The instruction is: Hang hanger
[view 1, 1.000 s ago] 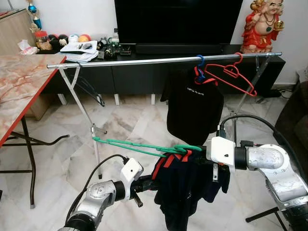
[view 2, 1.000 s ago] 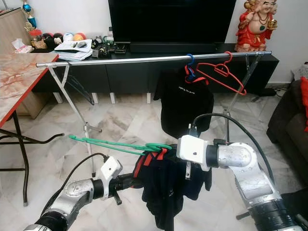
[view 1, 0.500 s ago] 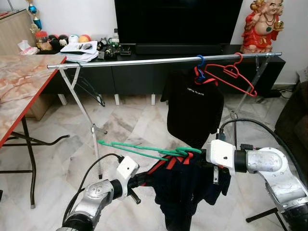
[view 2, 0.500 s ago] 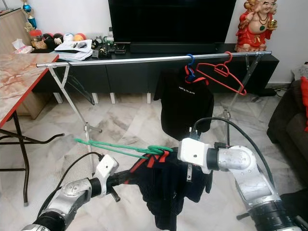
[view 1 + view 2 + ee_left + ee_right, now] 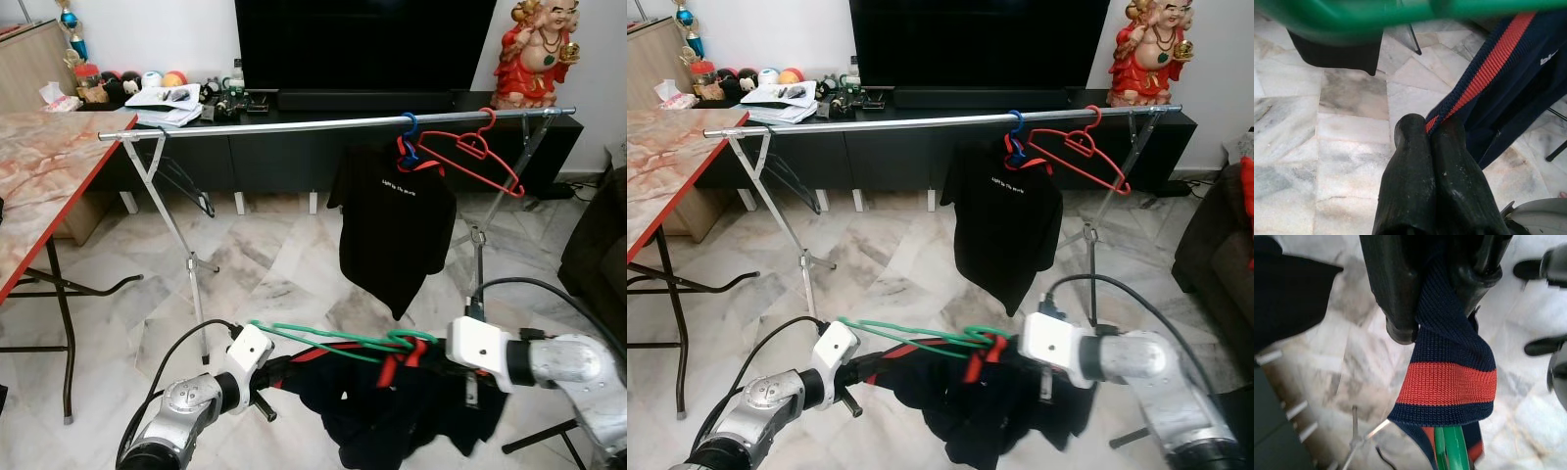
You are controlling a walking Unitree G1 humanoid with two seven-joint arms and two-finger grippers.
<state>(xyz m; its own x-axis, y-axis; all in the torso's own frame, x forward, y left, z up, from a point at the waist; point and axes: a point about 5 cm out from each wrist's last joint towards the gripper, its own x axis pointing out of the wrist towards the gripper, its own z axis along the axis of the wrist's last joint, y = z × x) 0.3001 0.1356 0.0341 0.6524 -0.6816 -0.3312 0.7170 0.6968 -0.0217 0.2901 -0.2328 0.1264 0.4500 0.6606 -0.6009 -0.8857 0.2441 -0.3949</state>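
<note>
Garment [image 5: 392, 411], navy with orange-red trim, slung low between both arms on green hanger [image 5: 333, 338], well below clothes rail [image 5: 294, 125] at 12 o'clock. Left gripper [image 5: 1432, 147] clenched on the garment's striped edge, pads [image 5: 1410, 161] pressed together with the trim pinched between. Right gripper [image 5: 1442, 298] likewise clamped on the ribbed collar [image 5: 1447, 387], the green hanger's wire emerging just under that collar. Hanger lying nearly flat, its hook near the right gripper and its long arm reaching toward 9 o'clock, over the left gripper.

To be done well, probably: hold taken of the hanger itself rather than cloth alone, since a grip on fabric lets the hanger swing and tip. Hook to be turned upright and open side faced toward the rail before any lift. Both arms raised together, kept level, so the garment neither slides off a shoulder nor drags on the marble floor [image 5: 265, 255]. Free stretch of rail between 10 and 12 o'clock looks the safer target; near 1 o'clock hang black T-shirt [image 5: 392, 215] on a blue hook and empty red hanger [image 5: 470, 157], easy to snag or knock. Hook carried above the bar, then lowered onto it, and cloth let go only once the weight sits on the rail.
</note>
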